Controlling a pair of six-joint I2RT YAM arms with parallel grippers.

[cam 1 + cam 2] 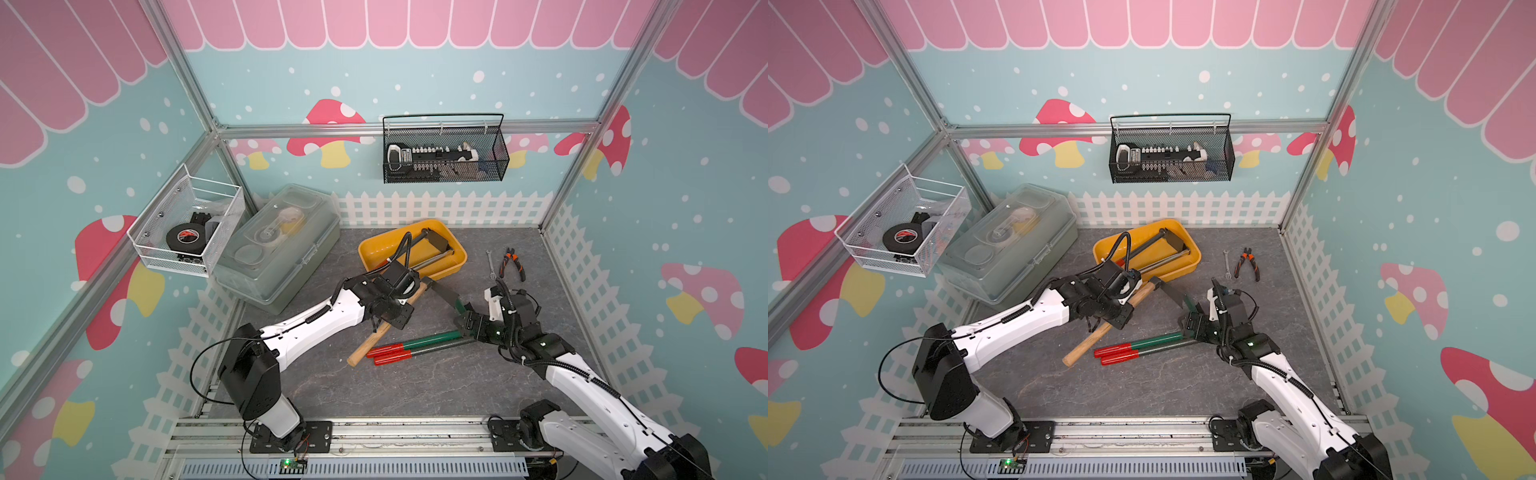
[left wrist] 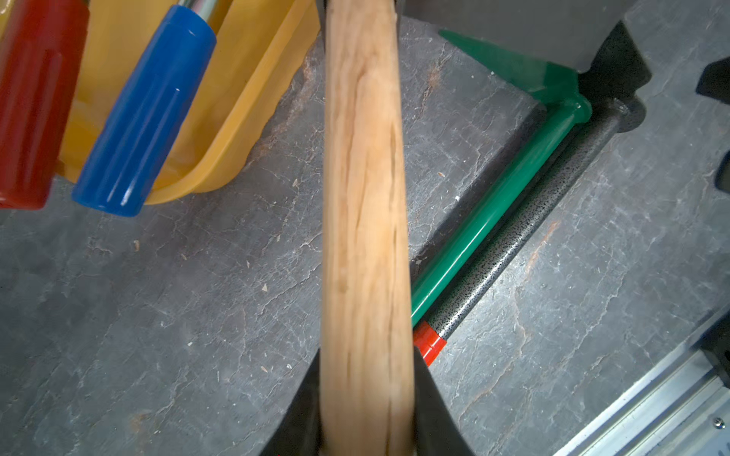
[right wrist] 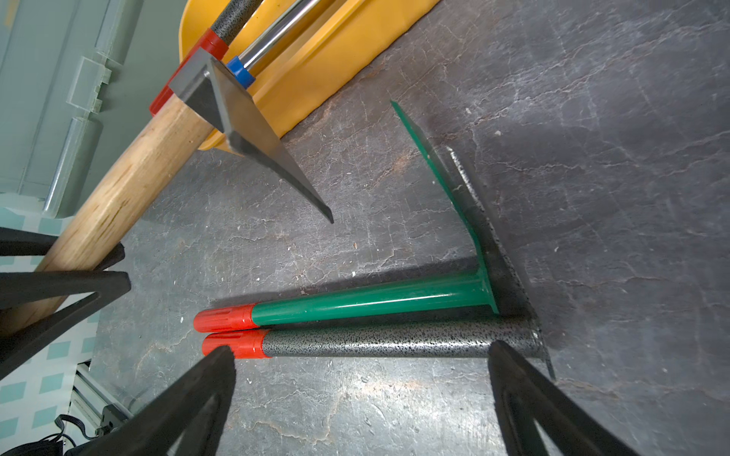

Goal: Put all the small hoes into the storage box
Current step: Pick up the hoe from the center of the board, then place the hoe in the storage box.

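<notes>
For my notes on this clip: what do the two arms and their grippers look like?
The left arm and right arm have white shell links and black joint housings. Black corrugated cable runs outside each arm. Small green lights glow on the right arm's joints. The fingers are black and tapered, with triangular cut-outs.
</notes>
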